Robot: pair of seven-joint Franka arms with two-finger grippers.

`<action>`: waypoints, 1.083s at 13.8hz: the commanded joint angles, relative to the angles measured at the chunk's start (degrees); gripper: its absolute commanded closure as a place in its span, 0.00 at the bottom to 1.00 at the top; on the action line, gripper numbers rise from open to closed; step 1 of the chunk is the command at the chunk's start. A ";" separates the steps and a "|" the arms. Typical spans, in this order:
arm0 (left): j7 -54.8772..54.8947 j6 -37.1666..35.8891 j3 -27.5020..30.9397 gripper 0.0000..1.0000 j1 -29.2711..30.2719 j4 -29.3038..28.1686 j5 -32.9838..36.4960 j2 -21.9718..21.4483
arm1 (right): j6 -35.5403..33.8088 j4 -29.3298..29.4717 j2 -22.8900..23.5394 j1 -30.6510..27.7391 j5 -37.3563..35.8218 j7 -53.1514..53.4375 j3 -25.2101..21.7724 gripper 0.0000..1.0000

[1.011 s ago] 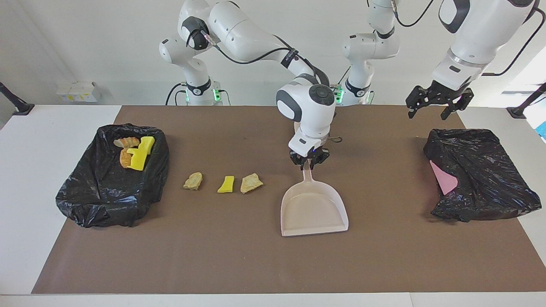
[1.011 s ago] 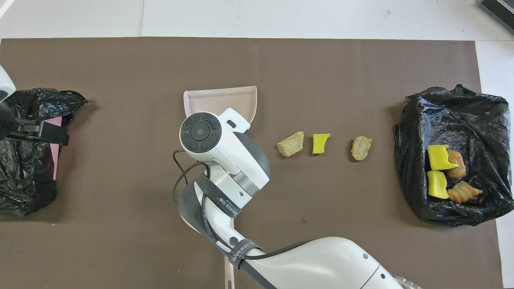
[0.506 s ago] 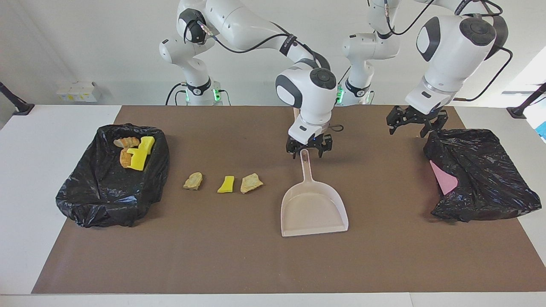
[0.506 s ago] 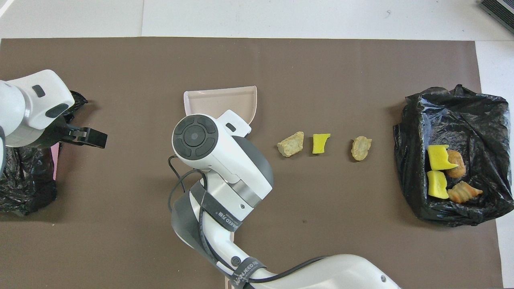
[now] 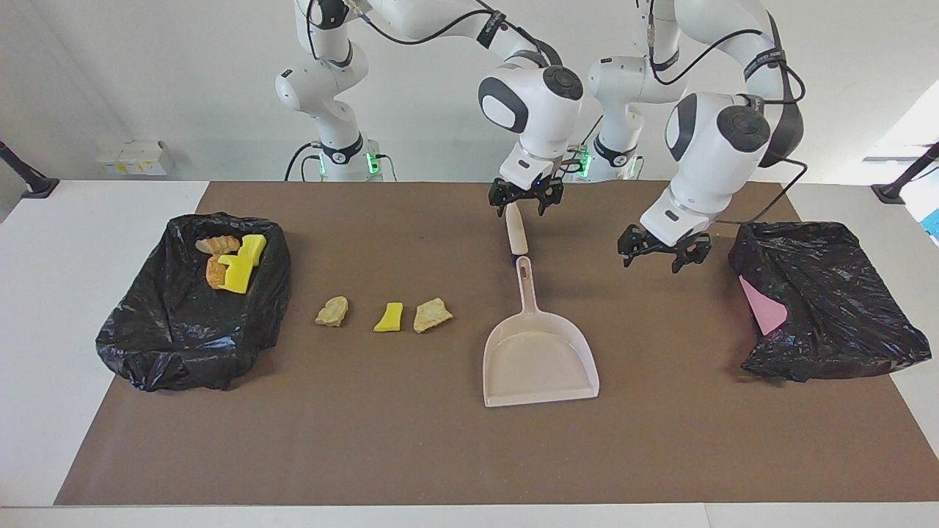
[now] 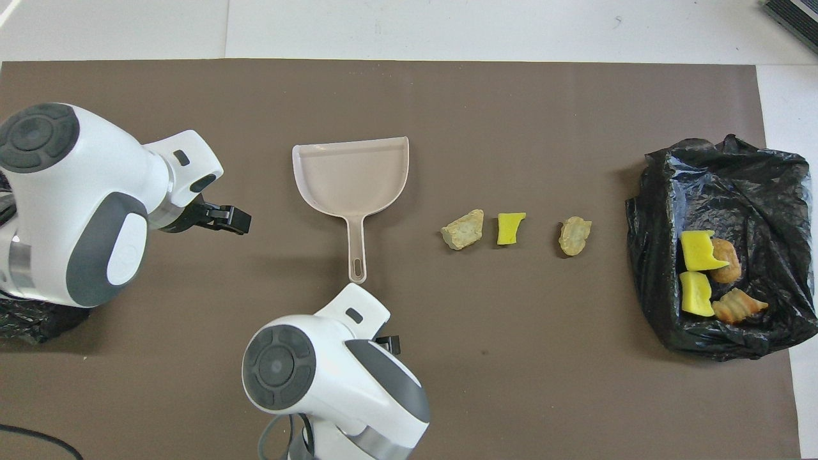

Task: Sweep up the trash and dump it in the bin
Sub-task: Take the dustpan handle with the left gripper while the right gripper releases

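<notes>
Right gripper (image 5: 527, 199) spread open, lifting off the released dustpan (image 5: 539, 359) to over the brush (image 5: 517, 233), swinging the open left gripper (image 5: 664, 253) in, leaving three trash bits (image 5: 389, 317) unswept.

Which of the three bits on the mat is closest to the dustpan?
The jagged beige lump, at the row's end beside the dustpan; the yellow sponge chunk and rounder beige lump lie farther along.

smooth plastic dustpan (image 5: 539, 359), glossy crinkled bag (image 5: 191, 308).
</notes>
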 commanded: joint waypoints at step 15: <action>-23.80 5.10 0.57 0.04 -17.77 7.13 -1.98 13.82 | 18.56 -25.41 -10.88 8.07 8.07 4.95 0.02 0.63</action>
